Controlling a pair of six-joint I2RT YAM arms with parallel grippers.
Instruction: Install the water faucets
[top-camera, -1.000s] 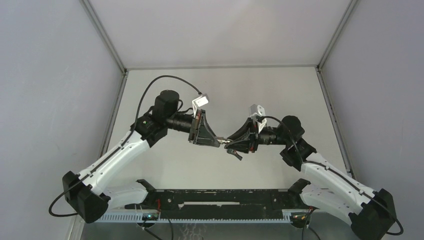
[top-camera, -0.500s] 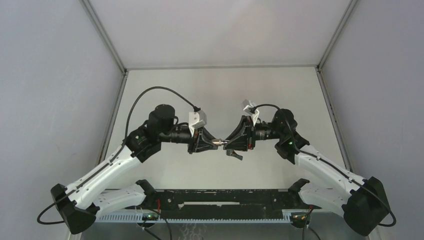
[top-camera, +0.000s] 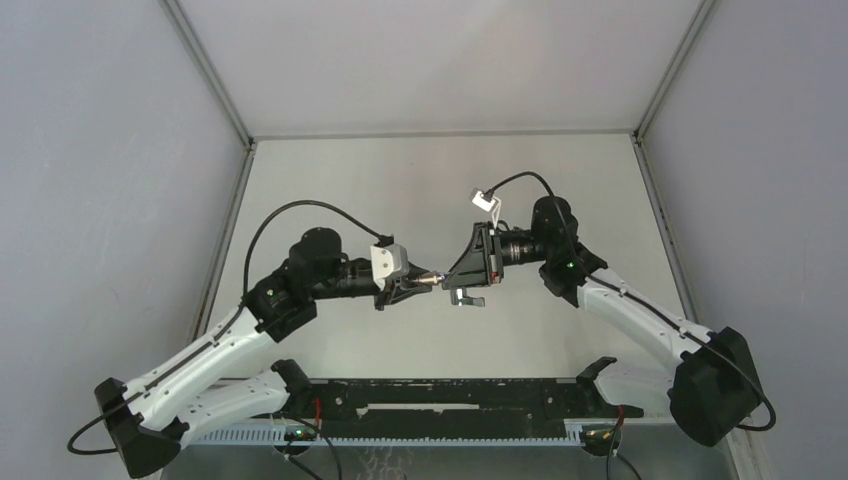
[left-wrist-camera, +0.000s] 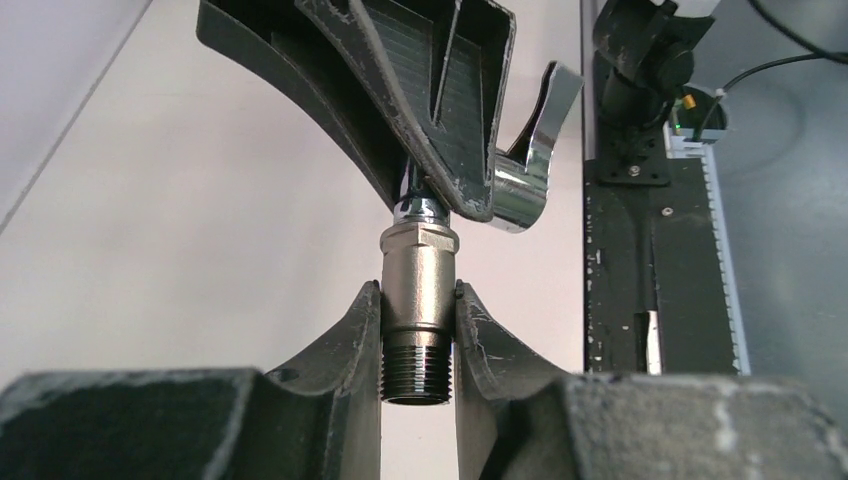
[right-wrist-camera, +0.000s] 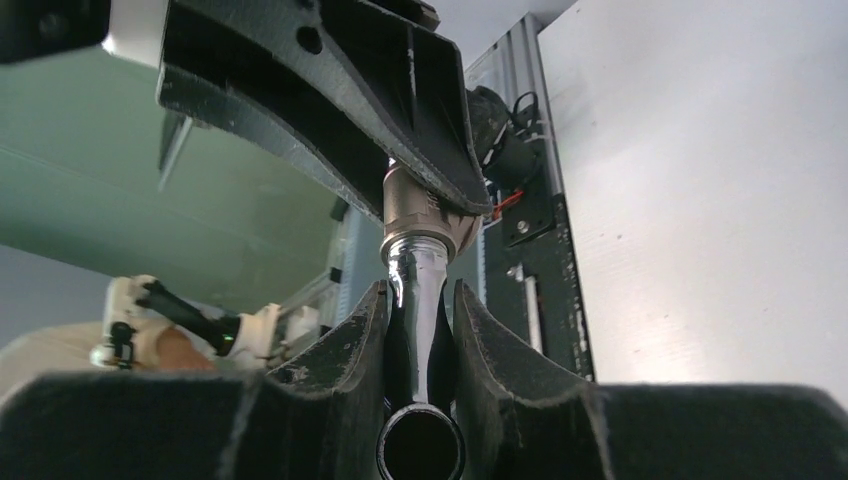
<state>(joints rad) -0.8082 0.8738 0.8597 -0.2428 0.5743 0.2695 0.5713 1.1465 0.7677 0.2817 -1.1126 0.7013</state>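
Both grippers meet above the middle of the table, holding the faucet between them. My left gripper (top-camera: 412, 282) is shut on the dull-grey stub (left-wrist-camera: 418, 285), whose threaded end (left-wrist-camera: 418, 368) points back between the fingers. My right gripper (top-camera: 452, 280) is shut on the shiny chrome tap piece (right-wrist-camera: 418, 290), whose round spout opening (right-wrist-camera: 420, 450) faces the right wrist camera. The stub's hex end (right-wrist-camera: 408, 208) sits tight against the chrome collar (left-wrist-camera: 420, 208), in line with it. A curved chrome handle (left-wrist-camera: 528, 180) sticks out beside the right gripper's fingers (left-wrist-camera: 400, 90). In the top view the parts show as a small glint (top-camera: 432, 278).
A black rail with the arm bases (top-camera: 450, 395) runs along the near edge of the pale table (top-camera: 430, 190). Grey walls close in the left, right and back sides. The left arm's cable (top-camera: 290, 215) loops above its forearm.
Both wrists have rolled and both arms have swung their elbows. The meeting point has shifted slightly left and away from the bases. Both grippers have stayed shut on the parts.
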